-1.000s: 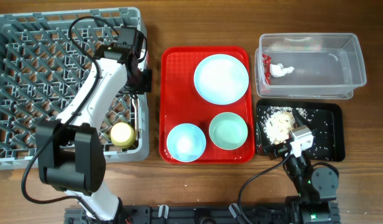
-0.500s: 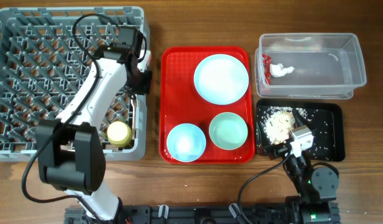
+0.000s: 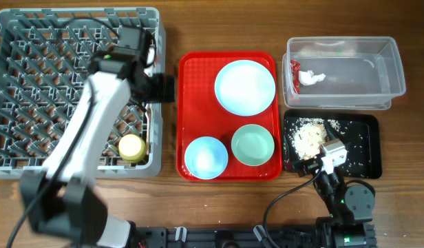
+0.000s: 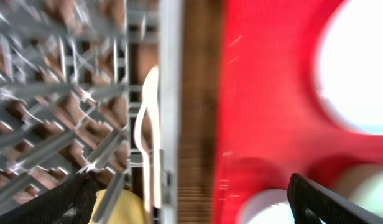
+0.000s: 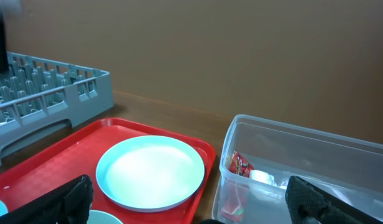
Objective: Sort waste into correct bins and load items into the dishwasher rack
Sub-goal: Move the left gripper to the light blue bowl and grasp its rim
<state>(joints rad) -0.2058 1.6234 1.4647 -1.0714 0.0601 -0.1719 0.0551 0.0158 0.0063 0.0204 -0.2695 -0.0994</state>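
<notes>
No text, label, brand or number can be read anywhere.

On the desk (image 3: pixel 232 27), the dishwasher rack (image 3: pixel 33 89) sits at left, with the cup (image 3: pixel 132 147) inside near its front right corner. The serving tray (image 3: pixel 186 103) lies at centre, carrying the plate (image 3: pixel 244 87) at its back right and a left bowl (image 3: pixel 206 157) and a right bowl (image 3: pixel 253 145) side by side along its front. At right, the tub (image 3: pixel 391 76) holds the wrapper (image 3: pixel 310 77). The shallow tray (image 3: pixel 367 148), just before it, holds the food scraps (image 3: pixel 310 136).
</notes>
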